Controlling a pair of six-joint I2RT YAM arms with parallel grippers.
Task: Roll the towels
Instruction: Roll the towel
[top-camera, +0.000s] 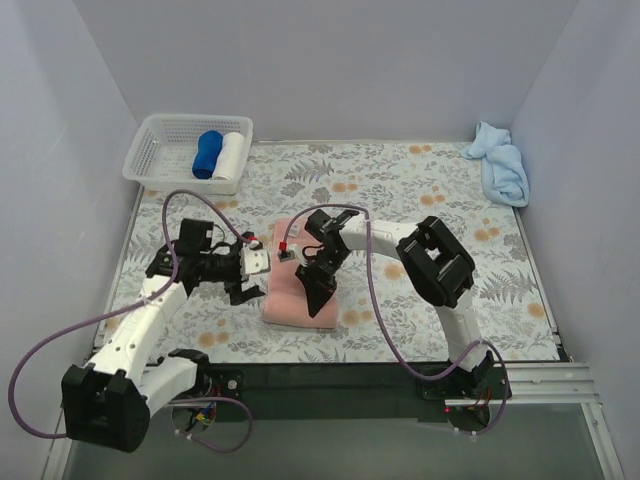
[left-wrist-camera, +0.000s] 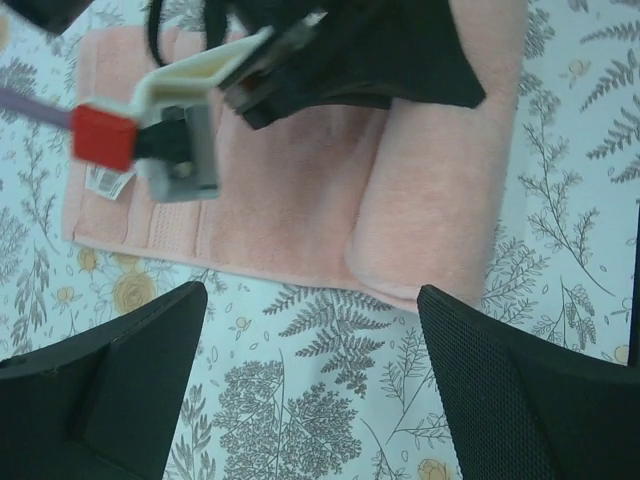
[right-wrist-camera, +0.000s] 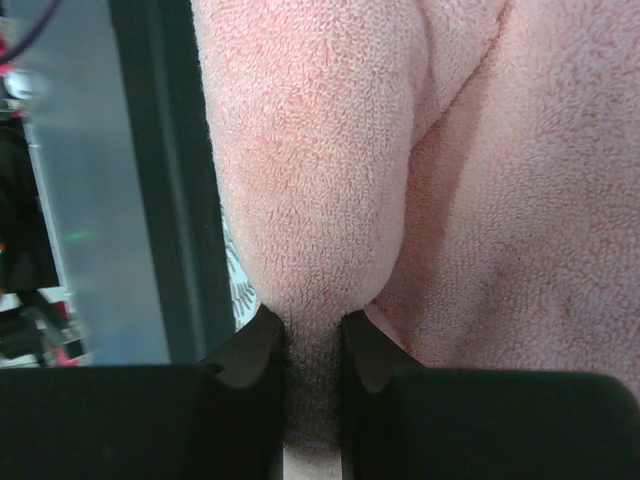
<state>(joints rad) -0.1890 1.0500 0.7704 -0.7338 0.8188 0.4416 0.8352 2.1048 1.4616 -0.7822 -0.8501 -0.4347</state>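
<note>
**Pink towel part-rolled, right gripper pinching the roll**

The table carried a leaf-and-flower patterned cover. Both arms reached in over its near middle. A white mesh basket stood at the far left corner.

The pink towel lay on the cover between the two grippers, near the front edge. Seen from the left wrist, one end of it was curled over into a thick roll while the rest lay flat. In the overhead view the rolled end appeared to be the one nearer the arm bases.

The light blue towel sat crumpled in the far right corner, against the wall and well apart from the arms.

The right gripper was down on the pink towel. Its fingers were drawn close together, pinching the end of the rolled part between them.

The left gripper hung just beside the towel's left edge with its fingers spread wide. Only patterned cover showed between them, and they touched no cloth.

Inside the basket a dark blue roll and a white roll lay side by side, touching.

A small tag showed on the flat end of the pink towel.
</note>
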